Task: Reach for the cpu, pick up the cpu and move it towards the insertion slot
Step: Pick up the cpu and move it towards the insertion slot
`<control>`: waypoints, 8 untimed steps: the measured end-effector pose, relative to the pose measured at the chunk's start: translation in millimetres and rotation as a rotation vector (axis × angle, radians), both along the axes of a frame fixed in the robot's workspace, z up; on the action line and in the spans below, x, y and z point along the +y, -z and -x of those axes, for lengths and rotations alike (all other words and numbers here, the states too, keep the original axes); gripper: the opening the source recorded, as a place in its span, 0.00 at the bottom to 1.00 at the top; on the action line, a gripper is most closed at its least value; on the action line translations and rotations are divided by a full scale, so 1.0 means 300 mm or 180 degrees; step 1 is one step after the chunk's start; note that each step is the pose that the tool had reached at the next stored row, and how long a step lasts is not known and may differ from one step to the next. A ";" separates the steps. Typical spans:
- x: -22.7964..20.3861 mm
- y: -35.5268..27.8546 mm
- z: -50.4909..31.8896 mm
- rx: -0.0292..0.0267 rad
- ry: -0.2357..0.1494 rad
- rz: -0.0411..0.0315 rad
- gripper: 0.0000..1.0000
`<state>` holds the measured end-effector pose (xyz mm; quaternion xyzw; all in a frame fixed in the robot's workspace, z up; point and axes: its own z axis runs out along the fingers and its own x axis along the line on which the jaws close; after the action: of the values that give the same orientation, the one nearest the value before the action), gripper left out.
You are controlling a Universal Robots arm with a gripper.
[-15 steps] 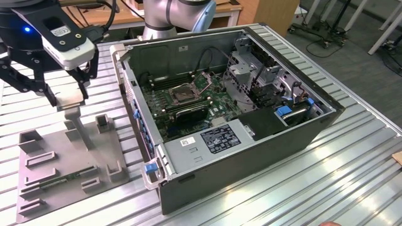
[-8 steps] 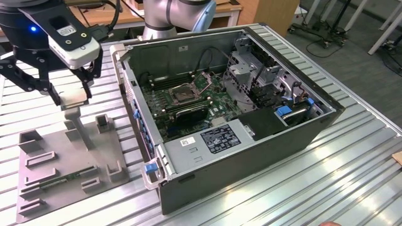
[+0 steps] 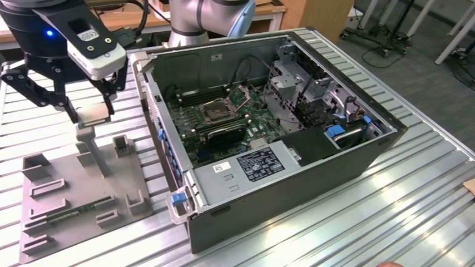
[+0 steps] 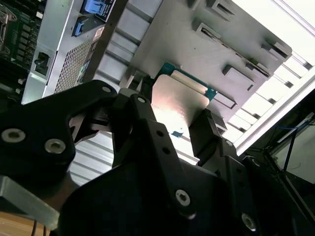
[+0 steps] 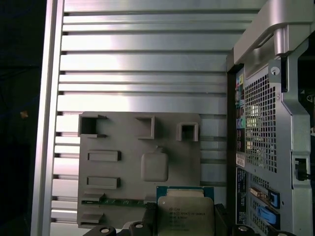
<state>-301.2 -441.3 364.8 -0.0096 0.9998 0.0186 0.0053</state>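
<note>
The setting is identified as a robotics laboratory or test workshop. A work table (image 3: 415, 189) built from slatted aluminium profiles serves as the bench. A jointed robot arm (image 3: 211, 16) is seen behind a desktop computer case (image 3: 312, 189), which is laid open on its side with the motherboard (image 3: 245, 119) exposed. The cpu (image 3: 93, 114) is held clamped in the gripper (image 3: 92, 117) over a grey fixture plate (image 3: 67, 194) fitted with moulded part holders. Wooden furniture (image 3: 319, 14), wheeled stand bases (image 3: 371, 41) and a grey floor (image 3: 415, 72) are seen beyond the table.
</note>
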 end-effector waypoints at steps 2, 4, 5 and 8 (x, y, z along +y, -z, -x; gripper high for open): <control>0.000 0.000 -0.007 0.0000 0.0000 0.0000 0.54; 0.000 0.000 -0.015 0.0000 0.0000 0.0000 0.54; 0.000 0.000 -0.019 0.0000 0.0000 0.0000 0.54; 0.000 0.000 -0.031 0.0000 0.0000 0.0000 0.54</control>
<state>-292.0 -441.3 364.8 -0.0097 0.9998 0.0186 0.0053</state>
